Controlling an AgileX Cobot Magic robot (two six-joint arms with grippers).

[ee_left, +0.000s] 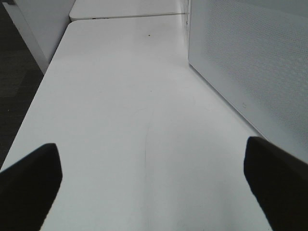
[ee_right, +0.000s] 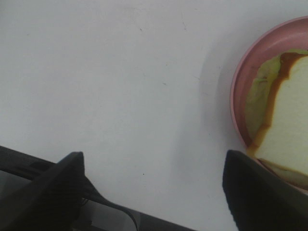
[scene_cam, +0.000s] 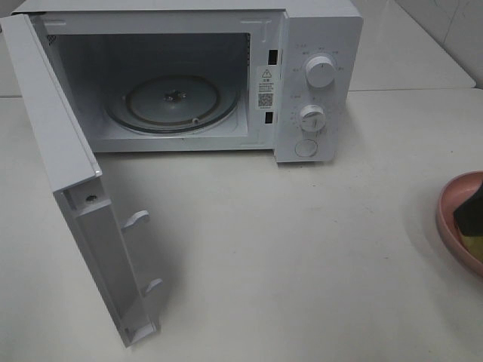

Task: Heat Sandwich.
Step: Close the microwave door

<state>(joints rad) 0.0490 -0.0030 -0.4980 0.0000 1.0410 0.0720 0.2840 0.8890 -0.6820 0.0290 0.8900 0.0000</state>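
Right hand spread beside pink plate, sandwich on it, white table

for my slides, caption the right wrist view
Open right gripper above the white table, beside the sandwich on its pink plate.

I see a white microwave with white dials on a plain white bench, a pink plate, a sandwich of pale white bread, orange-brown crust and yellow-green filling, and both tools' fingers black.
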